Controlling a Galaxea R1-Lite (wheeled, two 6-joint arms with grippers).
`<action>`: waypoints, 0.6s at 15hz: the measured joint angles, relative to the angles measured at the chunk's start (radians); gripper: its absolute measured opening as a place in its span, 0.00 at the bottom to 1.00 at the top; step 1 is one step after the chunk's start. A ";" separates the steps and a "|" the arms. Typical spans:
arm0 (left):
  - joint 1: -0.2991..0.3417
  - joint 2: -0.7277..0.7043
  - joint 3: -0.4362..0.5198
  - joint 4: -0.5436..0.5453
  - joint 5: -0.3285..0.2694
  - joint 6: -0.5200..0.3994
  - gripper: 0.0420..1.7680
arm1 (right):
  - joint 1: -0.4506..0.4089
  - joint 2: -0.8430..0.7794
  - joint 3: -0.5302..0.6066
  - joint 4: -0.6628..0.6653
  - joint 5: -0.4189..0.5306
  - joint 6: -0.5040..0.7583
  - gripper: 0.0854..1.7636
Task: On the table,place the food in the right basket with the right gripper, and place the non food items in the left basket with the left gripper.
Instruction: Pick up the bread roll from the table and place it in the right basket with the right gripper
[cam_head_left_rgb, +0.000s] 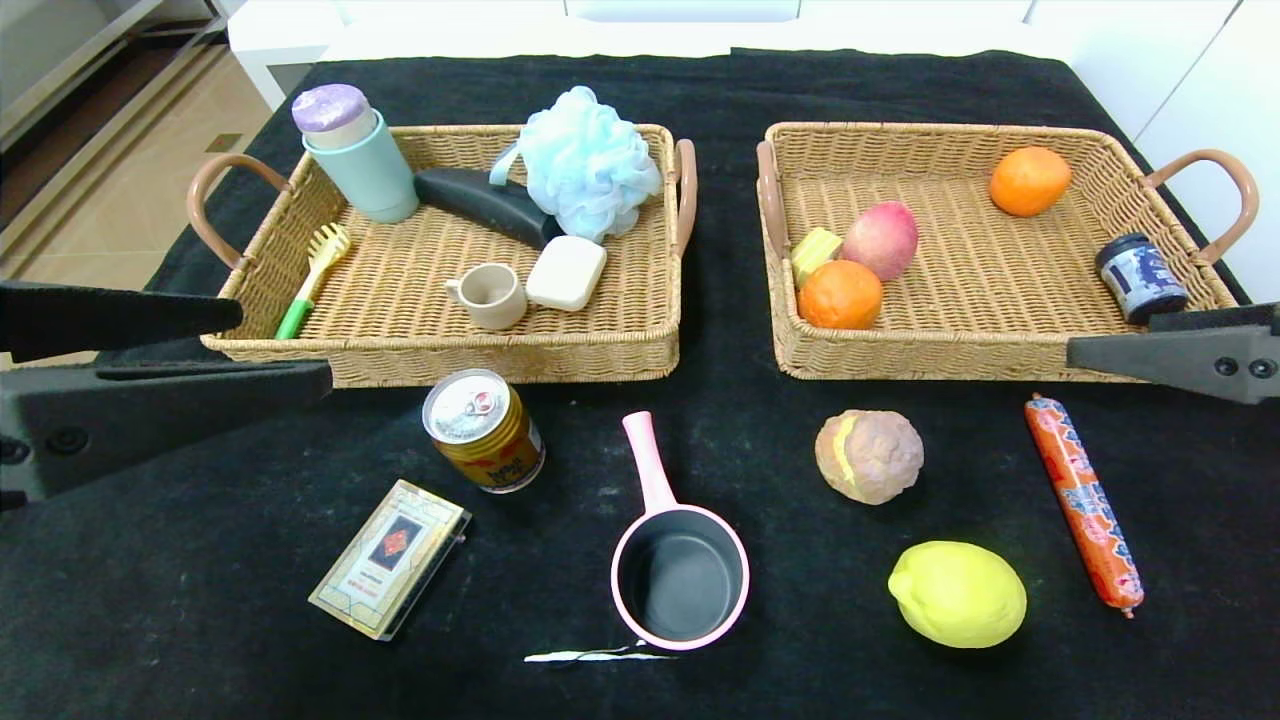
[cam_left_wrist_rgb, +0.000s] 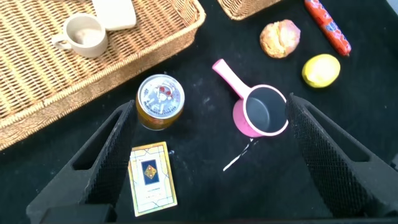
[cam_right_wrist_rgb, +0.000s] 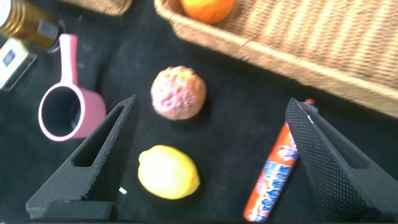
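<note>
My left basket (cam_head_left_rgb: 640, 345) holds a cup (cam_head_left_rgb: 492, 295) and sponge (cam_head_left_rgb: 588, 160). My right basket (cam_head_left_rgb: 960, 350) holds oranges (cam_head_left_rgb: 840, 295). My left gripper (cam_left_wrist_rgb: 205, 155) and right gripper (cam_right_wrist_rgb: 208, 155) are wide open, empty.

Beyond my work I see a beige tiled floor (cam_head_left_rgb: 120, 140) at far left, white cabinets (cam_head_left_rgb: 1190, 70) at right, and a white ledge (cam_head_left_rgb: 500, 30) behind.

Matte black left gripper (cam_left_wrist_rgb: 205, 149) with two long wedge-shaped fingers (cam_left_wrist_rgb: 106, 163), inner faces covered in fine cross-hatched grip texture, tapering to blunt tips. Matching black right gripper (cam_right_wrist_rgb: 208, 146), same wedge fingers (cam_right_wrist_rgb: 99, 162) and textured pads. Small round screw holes (cam_head_left_rgb: 1240, 367) set in the outer finger face near its base.
</note>
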 joint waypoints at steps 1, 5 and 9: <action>-0.001 0.000 0.003 -0.001 0.007 0.003 0.97 | 0.011 0.010 -0.009 0.017 -0.001 0.000 0.97; -0.001 0.001 0.010 -0.003 0.017 0.027 0.97 | 0.069 0.055 -0.056 0.060 -0.027 0.001 0.97; -0.008 0.006 0.012 -0.013 0.017 0.027 0.97 | 0.124 0.114 -0.089 0.061 -0.063 0.017 0.97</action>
